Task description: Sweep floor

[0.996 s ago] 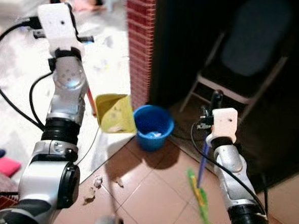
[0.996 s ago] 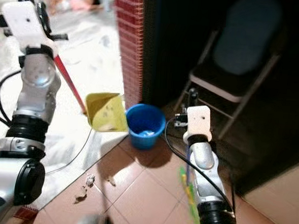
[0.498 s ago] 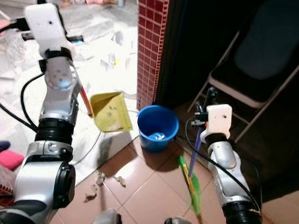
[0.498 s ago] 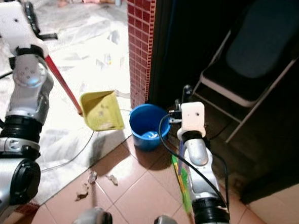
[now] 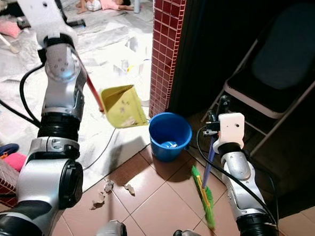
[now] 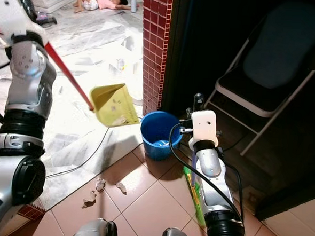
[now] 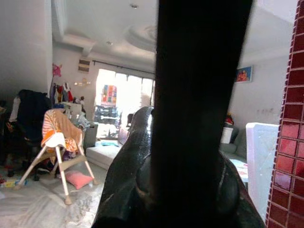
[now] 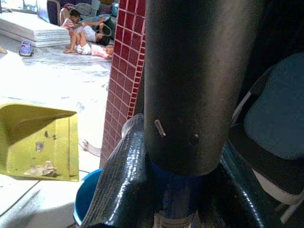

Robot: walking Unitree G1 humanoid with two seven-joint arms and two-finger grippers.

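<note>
My left gripper (image 5: 70, 24) is raised high at the left, shut on the red handle (image 5: 92, 93) of a yellow dustpan (image 5: 122, 106). The pan hangs tilted just left of a blue bucket (image 5: 170, 136) and carries a paper scrap (image 8: 40, 169). My right gripper (image 5: 222, 104) is shut on the blue handle of a broom whose green bristles (image 5: 204, 198) rest on the tiles right of the bucket. Paper scraps (image 5: 108, 186) lie on the brown tiles in front of the bucket. White scraps sit inside the bucket.
A red tiled pillar (image 5: 167, 43) stands behind the bucket, a dark folding chair (image 5: 277, 77) at the right. The floor at left is white marble with a cable on it. A person (image 5: 106, 1) lies far back. My feet (image 5: 110, 234) show below.
The whole view has shifted, so the camera moved. My left arm has risen and the dustpan hangs a little higher beside the bucket. The broom stays held at the right.
</note>
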